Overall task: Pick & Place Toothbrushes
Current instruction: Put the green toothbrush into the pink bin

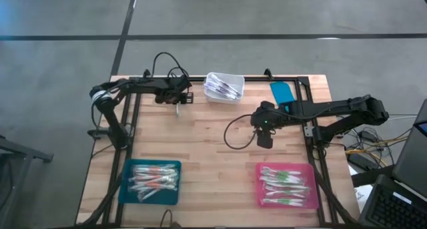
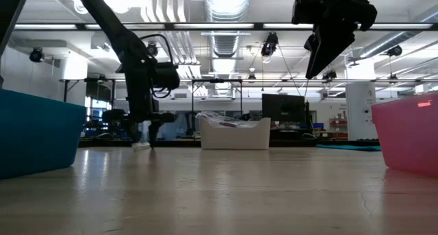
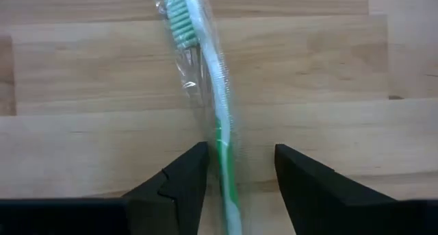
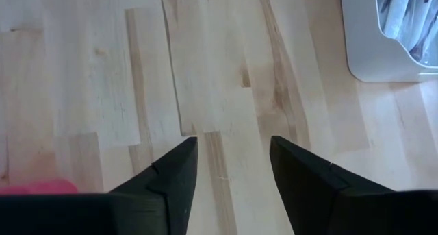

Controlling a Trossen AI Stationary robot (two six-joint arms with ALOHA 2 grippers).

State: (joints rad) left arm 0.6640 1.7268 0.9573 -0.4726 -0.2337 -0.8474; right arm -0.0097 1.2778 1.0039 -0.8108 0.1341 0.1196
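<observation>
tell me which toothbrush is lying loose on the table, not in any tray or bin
The wrapped green toothbrush between the left gripper's open fingers, lying alone on bare wood; the others sit in the trays or the white bin.

The wooden counter carries a white bin at its far edge, teal tray and pink tray near the front corners, one toothbrush loose beside the bin

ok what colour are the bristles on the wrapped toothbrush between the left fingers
Green bristles, clearest in the left wrist view.

Bare desk lay open mid-table, white bin blocked the far middle, teal tray near left, pink tray near right
</observation>
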